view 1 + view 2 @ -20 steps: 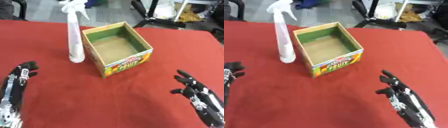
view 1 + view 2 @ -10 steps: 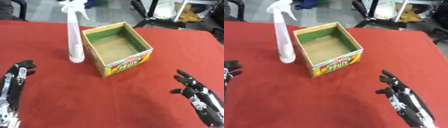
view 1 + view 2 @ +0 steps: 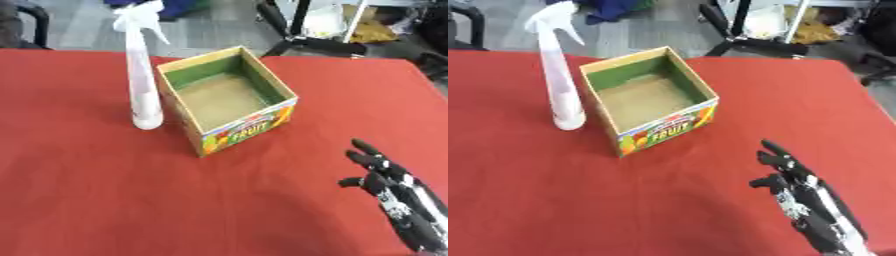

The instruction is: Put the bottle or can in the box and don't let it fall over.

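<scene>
- The white spray bottle stands upright on the red table, just beside the left wall of the open cardboard box; the box holds nothing
- The right hand rests near the lower right, fingers straight and relaxed, holding nothing; the left hand shows in neither view
- The bottle looks tall, narrow and probably light, so tippy; smooth plastic may slip
- Best taken round the body below the trigger head, kept vertical, and set down flat on the box floor
</scene>
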